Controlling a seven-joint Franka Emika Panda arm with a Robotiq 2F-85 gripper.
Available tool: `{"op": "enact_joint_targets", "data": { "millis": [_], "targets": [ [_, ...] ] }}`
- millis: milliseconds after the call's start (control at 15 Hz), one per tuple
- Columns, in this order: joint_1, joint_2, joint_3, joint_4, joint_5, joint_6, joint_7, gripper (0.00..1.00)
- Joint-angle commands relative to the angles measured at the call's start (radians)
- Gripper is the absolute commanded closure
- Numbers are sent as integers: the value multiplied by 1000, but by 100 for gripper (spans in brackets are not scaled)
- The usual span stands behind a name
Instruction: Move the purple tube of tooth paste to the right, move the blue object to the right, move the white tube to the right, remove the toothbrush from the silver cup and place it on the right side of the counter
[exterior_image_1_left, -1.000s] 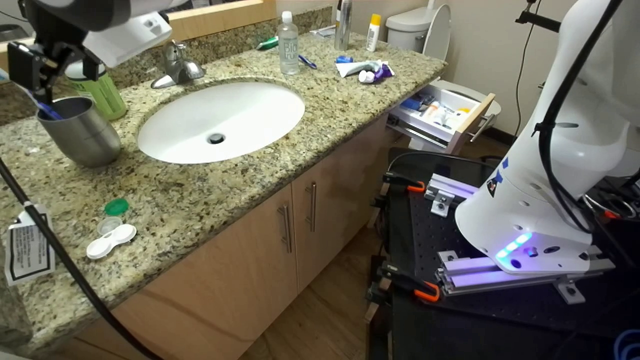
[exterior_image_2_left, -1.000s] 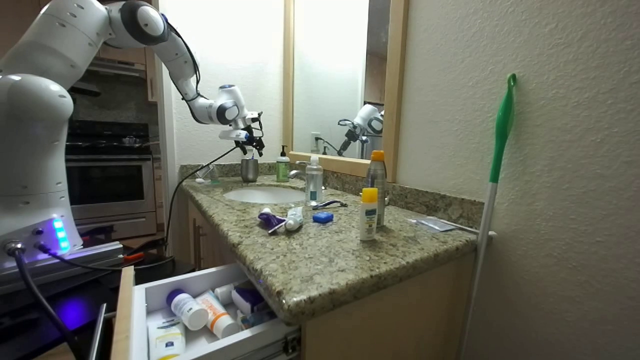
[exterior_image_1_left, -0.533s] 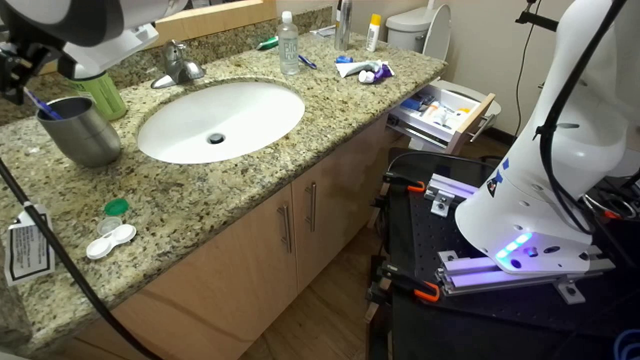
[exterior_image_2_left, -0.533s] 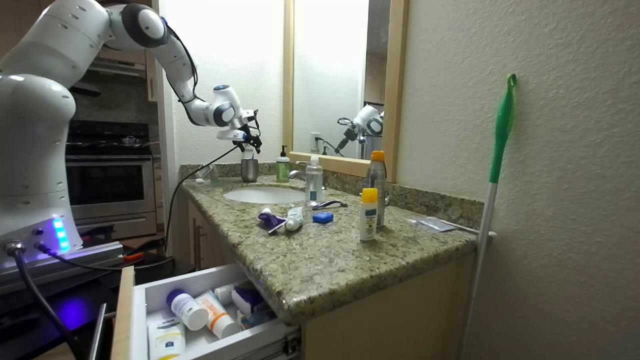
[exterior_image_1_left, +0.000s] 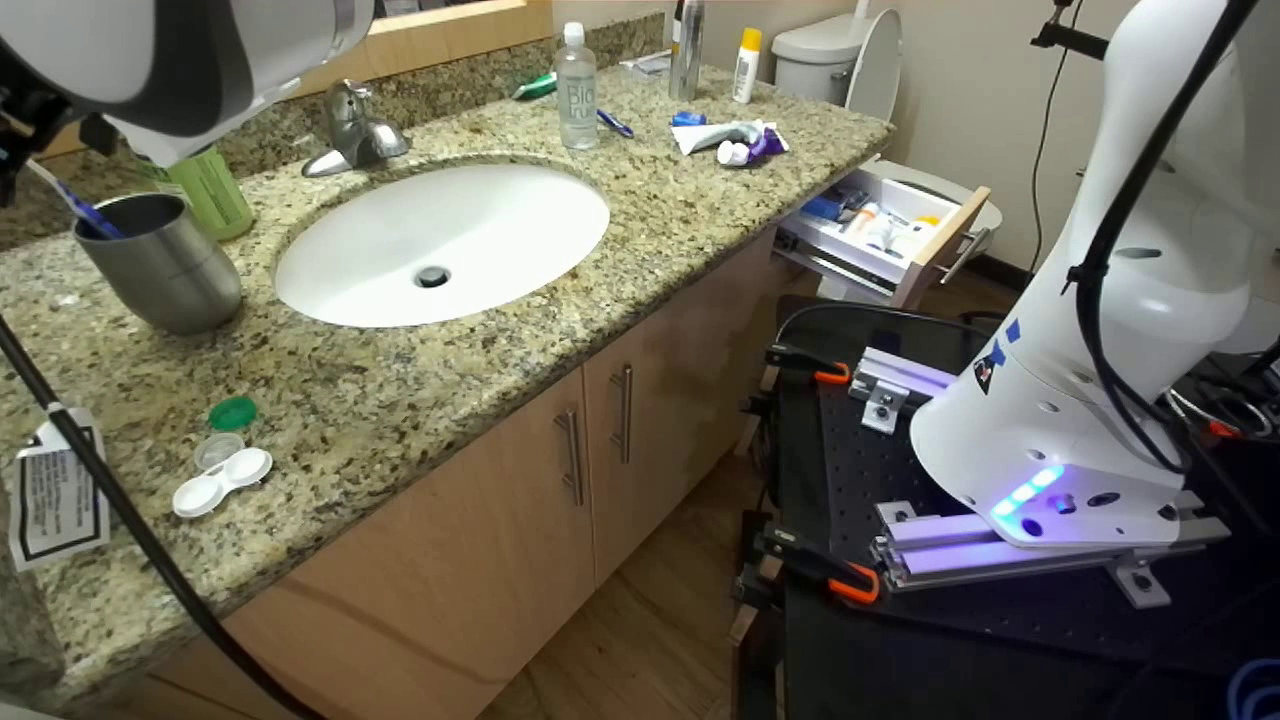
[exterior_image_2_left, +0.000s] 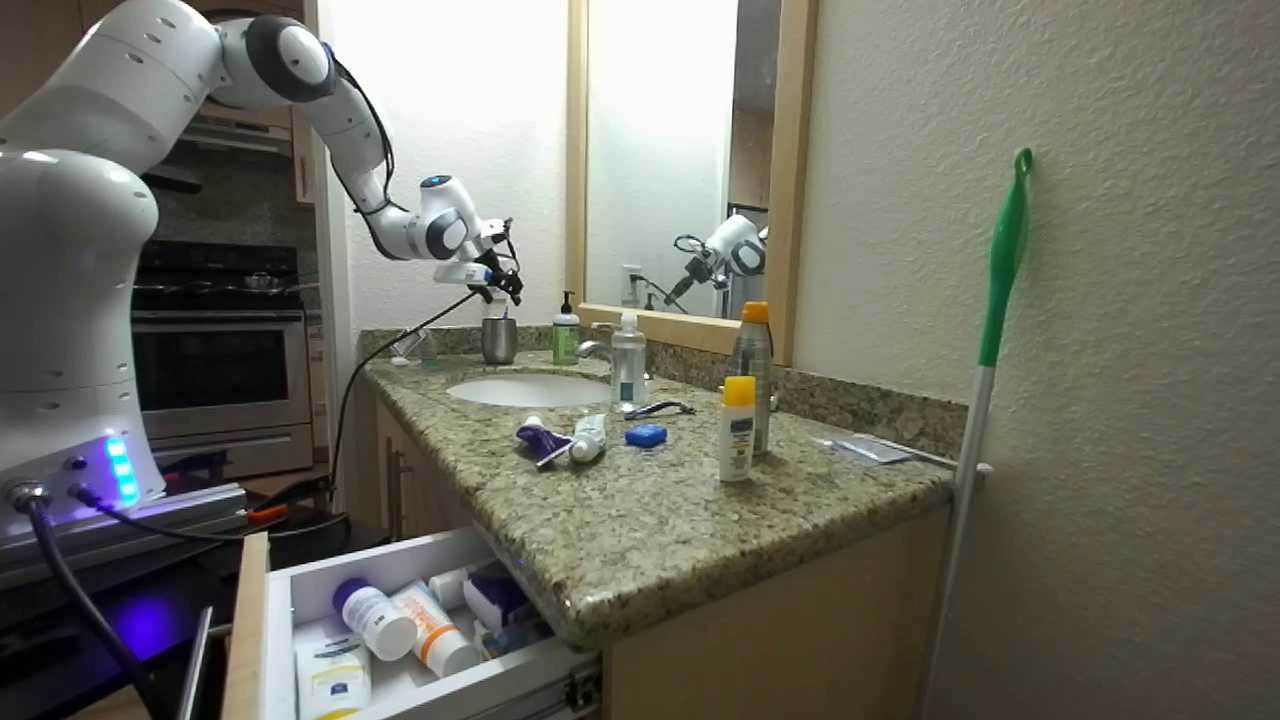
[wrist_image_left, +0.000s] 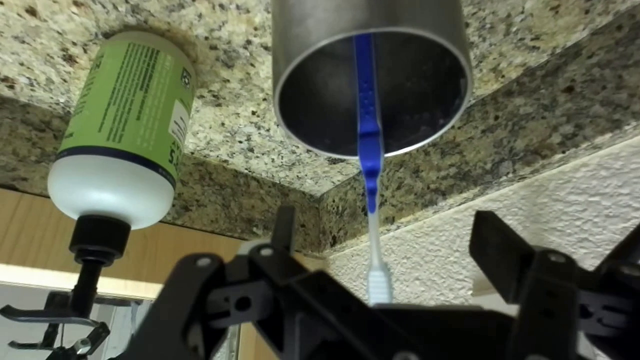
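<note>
Green soap bottle (wrist_image_left: 125, 105) stands near the silver cup (exterior_image_1_left: 178, 280), inside which we see the toothbrush (wrist_image_left: 370, 145) leaning, its upper part showing between 2 spread fingers (wrist_image_left: 500, 257), with gaps at both sides. Across the sink (exterior_image_1_left: 480, 230), white tube (exterior_image_2_left: 590, 437), purple tube (exterior_image_2_left: 543, 441) and blue object (exterior_image_2_left: 646, 435) lie on the tabletop (exterior_image_1_left: 640, 190).

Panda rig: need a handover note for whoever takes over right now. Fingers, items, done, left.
Fingers: open, one on either side of the toothbrush in the wrist view, not gripping it.
Toothbrush: in the silver cup, white end sticking out.
Purple tube, white tube, blue object: close together on the counter, past the sink from the cup, toward the open drawer.
Done: those three look to be on the right side already.
Left: grip the toothbrush, lift it out, lay it on the counter's right side.
</note>
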Motion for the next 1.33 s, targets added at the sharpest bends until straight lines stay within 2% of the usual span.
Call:
{"op": "enact_joint_targets", "data": {
  "millis": [0, 467, 600, 1000, 1267],
  "targets": [
    [-5, 11, -9, 8, -5, 15, 19, 40],
    [-13, 14, 2, 11, 7, 22, 43, 90],
    [-6, 11, -6, 8, 5, 28, 51, 100],
    [14, -65, -6, -8, 20, -15, 99, 100],
    [113, -145, -142, 11, -20, -53, 189, 100]
  ]
}}
